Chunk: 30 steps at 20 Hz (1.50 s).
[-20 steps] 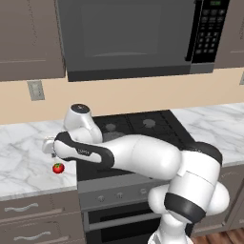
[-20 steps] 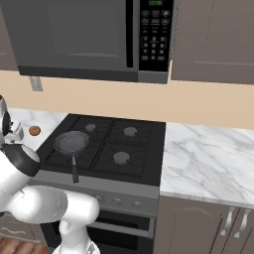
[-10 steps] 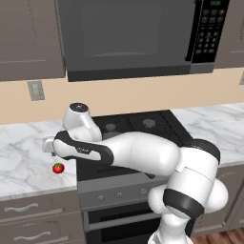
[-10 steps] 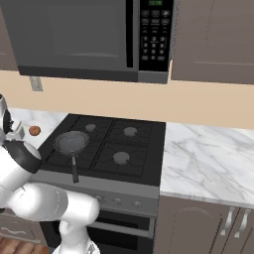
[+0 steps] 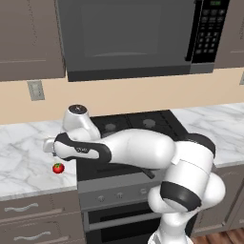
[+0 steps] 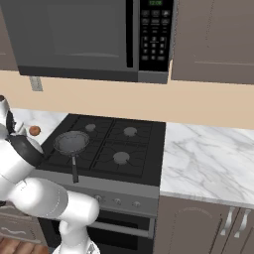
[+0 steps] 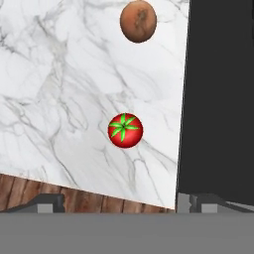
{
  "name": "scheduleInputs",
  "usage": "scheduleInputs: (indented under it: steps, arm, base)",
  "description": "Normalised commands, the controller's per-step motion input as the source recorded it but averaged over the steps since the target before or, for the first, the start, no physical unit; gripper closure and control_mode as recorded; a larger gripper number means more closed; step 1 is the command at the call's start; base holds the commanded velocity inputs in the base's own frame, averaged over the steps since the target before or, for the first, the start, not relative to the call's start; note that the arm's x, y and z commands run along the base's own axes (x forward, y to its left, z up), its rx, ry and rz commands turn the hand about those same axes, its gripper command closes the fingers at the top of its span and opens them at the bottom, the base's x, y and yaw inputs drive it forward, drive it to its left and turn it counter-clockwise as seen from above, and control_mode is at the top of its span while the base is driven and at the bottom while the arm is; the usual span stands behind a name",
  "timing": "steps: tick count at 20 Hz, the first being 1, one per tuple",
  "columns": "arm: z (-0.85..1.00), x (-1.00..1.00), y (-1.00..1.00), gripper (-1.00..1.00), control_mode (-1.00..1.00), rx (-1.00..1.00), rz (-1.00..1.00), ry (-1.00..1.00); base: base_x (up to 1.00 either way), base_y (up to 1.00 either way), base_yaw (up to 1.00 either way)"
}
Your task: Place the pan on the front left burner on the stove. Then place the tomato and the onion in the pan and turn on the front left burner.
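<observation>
A frying pan [image 6: 71, 143] is seen set on the front left burner of the black stove [image 6: 130, 149], its handle pointing toward the near edge. On the marble surface [image 7: 64, 89] left of the stove, the tomato [image 7: 125, 130] and the onion [image 7: 138, 21] lie apart, neither yet in the pan. The gripper [image 7: 119, 202] is held wide open and empty above the tomato. Judged from this, both vegetables and the burner knob remain

Pan [image 6: 71, 143] on stove [image 6: 130, 144]; tomato [image 7: 125, 130], onion [image 7: 138, 21] on counter.
</observation>
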Motion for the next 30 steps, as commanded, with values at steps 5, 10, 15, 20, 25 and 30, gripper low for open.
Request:
scheduleInputs:
  steps: [5, 10, 15, 20, 25, 30]
  arm:
    - [-0.14, 0.11, 0.0, -1.0, -1.0, 0.0, 0.0, 0.0]
    - [-0.24, 0.15, 0.0, -1.0, -1.0, 0.0, -0.01, 0.0]
    - [-0.18, 0.07, 0.01, -1.0, -1.0, 0.0, -0.01, 0.0]
    - [-0.09, 0.08, 0.12, -1.0, -1.0, 0.0, -0.01, 0.03]
    - [-0.07, 0.08, 0.23, -1.0, -1.0, 0.0, -0.02, 0.03]
    - [-0.03, 0.14, 0.18, -1.0, -1.0, 0.0, -0.02, 0.03]
  base:
    - [0.0, 0.0, 0.0]
    - [0.0, 0.0, 0.0]
    - [0.0, 0.0, 0.0]
    - [0.0, 0.0, 0.0]
    - [0.0, 0.0, 0.0]
    - [0.0, 0.0, 0.0]
